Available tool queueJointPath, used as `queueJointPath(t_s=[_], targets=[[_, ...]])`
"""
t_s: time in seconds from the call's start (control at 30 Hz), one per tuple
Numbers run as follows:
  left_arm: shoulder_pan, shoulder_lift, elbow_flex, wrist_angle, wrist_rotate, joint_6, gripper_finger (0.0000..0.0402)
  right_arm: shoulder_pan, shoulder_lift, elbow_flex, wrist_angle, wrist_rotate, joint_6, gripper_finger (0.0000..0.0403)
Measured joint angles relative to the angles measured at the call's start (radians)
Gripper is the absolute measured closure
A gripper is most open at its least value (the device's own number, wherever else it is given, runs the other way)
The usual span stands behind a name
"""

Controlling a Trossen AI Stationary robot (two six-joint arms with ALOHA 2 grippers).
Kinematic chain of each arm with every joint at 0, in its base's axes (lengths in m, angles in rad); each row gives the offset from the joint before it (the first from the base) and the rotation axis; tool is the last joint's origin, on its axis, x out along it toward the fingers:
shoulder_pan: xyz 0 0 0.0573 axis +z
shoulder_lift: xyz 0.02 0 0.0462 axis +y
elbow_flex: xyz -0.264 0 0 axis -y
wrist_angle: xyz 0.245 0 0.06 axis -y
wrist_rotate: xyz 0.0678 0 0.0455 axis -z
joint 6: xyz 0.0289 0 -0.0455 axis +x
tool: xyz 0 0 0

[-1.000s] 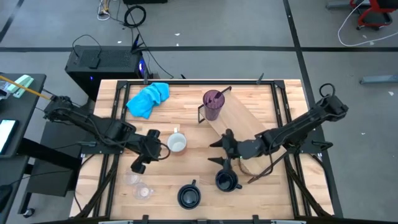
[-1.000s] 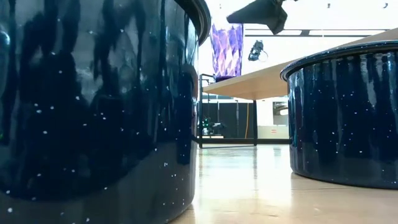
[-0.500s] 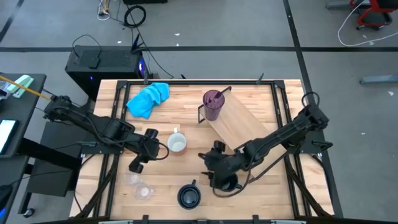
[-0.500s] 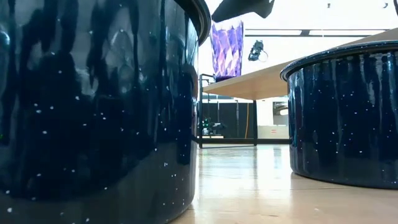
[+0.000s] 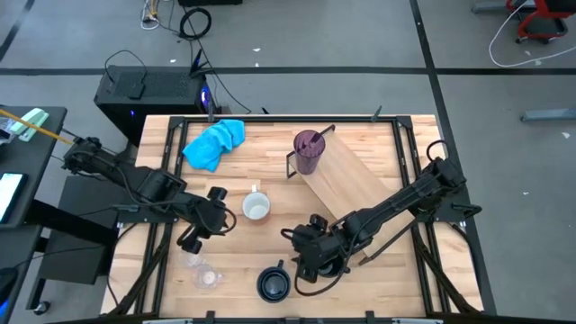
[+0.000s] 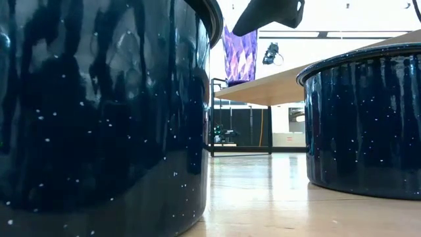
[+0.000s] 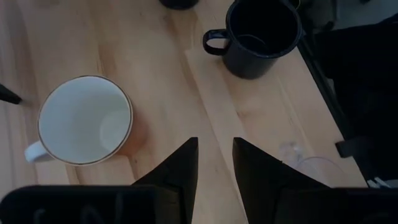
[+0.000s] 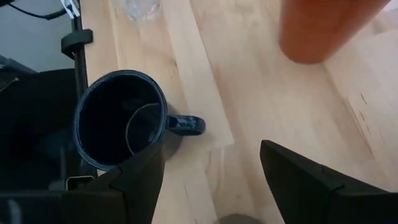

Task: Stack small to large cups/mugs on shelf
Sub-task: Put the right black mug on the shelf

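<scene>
My right gripper [image 5: 302,256] [image 8: 211,149] hangs open above the table's near middle, over one dark mug [image 6: 368,118] that it largely hides from above. The other dark mug [image 5: 273,284] [image 8: 121,121] stands upright just beyond its fingers. My left gripper [image 5: 220,225] [image 7: 216,146] hovers open over bare wood beside the upright white mug [image 5: 256,209] [image 7: 84,121]. The purple tumbler [image 5: 308,151] [image 6: 240,52] stands on the far end of the shelf [image 5: 351,189]. Two clear glasses [image 5: 202,270] sit near the front left.
A bright blue cloth [image 5: 214,142] lies at the far left of the table. Black rails [image 5: 409,153] run along the table's edges. The white mug's orange outside [image 8: 323,25] shows in the right wrist camera.
My right gripper has swung from the shelf's near end toward the table's left and near edge, tipping downward, and now hangs over the right-hand dark mug. My left gripper has barely moved beside the white mug. No mug or glass has moved.
</scene>
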Motion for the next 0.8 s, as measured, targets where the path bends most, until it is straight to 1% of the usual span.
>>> queueJointPath(t_s=[0.17,0.23,0.33,0.43,0.67,0.8], targets=[[0.001,0.0,0.0,-0.002,0.0,0.004,0.0294,0.0,0.002,0.025,-0.008,-0.003,0.01,0.0142],[0.001,0.0,0.0,-0.008,0.0,0.004,0.0294,0.003,0.002,0.057,-0.012,-0.001,0.009,0.0142],[0.001,0.0,0.0,-0.026,0.0,0.004,0.0294,0.014,0.012,0.116,-0.074,0.029,0.009,0.0143],[0.001,0.0,0.0,-0.065,0.0,0.005,0.0294,0.024,0.063,0.194,-0.144,0.031,0.017,0.0143],[0.001,-0.006,0.013,-0.133,0.0,0.058,0.0294,0.052,0.221,0.474,-0.397,0.031,0.067,0.0143],[0.0,-0.007,0.048,-0.141,0.0,0.067,0.0294,0.06,0.285,0.563,-0.487,0.031,0.141,0.0143]])
